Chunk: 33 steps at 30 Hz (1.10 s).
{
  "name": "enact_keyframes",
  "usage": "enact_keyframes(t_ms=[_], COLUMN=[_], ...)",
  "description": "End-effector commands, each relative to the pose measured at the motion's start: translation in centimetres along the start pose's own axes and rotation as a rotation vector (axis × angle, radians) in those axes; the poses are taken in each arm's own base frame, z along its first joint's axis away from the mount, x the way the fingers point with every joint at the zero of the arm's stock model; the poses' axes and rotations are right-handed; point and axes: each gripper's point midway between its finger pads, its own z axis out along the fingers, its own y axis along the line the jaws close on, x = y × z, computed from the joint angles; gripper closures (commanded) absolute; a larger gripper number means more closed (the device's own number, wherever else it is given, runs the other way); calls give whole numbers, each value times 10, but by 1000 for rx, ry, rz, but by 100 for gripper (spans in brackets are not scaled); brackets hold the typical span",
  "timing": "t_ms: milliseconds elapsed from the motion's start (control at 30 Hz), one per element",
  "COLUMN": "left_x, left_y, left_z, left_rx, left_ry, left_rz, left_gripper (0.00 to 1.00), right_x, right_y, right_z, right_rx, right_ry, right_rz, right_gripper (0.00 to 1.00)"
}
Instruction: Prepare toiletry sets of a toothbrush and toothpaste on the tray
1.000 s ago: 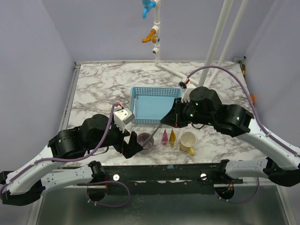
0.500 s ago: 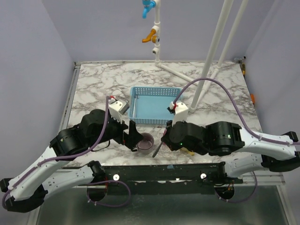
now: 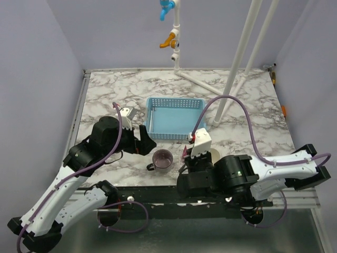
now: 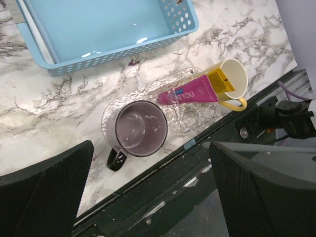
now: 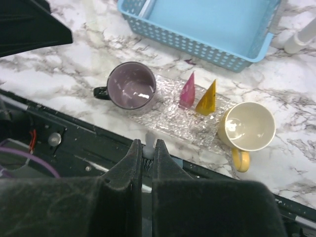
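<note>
Marble table (image 5: pixel 74 57), pointed magenta toothpaste tube (image 5: pixel 187 92)

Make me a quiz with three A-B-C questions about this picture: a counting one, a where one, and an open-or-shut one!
1. How many mugs are there? A three. B one. C two.
2. Where do the toothpaste tubes stand? A inside a mug. B on the clear tray. C on the floor.
3. The left end effector is: A open, holding nothing. B shut on a mug. C shut on a tube.
Answers: C, one purple and one cream; B, both stand on the shiny tray; A, its fingers are far apart.
</note>
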Motion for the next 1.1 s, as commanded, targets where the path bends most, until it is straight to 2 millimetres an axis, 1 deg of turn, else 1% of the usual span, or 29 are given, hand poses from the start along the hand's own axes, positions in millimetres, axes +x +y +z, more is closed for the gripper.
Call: enact_keyframes(t_ms=[0, 133, 200, 333, 500, 600, 733, 1067], left_x=[2, 7, 10, 13, 16, 16, 17, 17], left_y=[3, 9, 10, 14, 14, 15, 16, 16], left_z=[4, 10, 13, 18, 24, 26, 30, 37], left_rx=[30, 24, 26, 25, 37, 38, 39, 49], left_ry=[-10, -1, 6, 13, 25, 30, 38, 45], left_rz=[-18, -29, -35, -42, -50, -57, -62, -75], left_gripper=[1, 1, 1, 1, 1, 1, 1, 1], right_x=[-11, -7, -7, -3, 6, 6, 8, 20], right_y=[-25, -28, -31, -42, -52, -59, -73, -79], right_z=[4, 7, 6, 3, 10, 12, 14, 21], right_rx=[80, 96, 90, 82, 116, 127, 144, 163], right_ry=[-111, -116, -113, -102, -98, -94, -79, -68], right_rz=[53, 35, 46, 54, 14, 24, 42, 62], right_gripper=[100, 100, 100, 99, 100, 100, 100, 100])
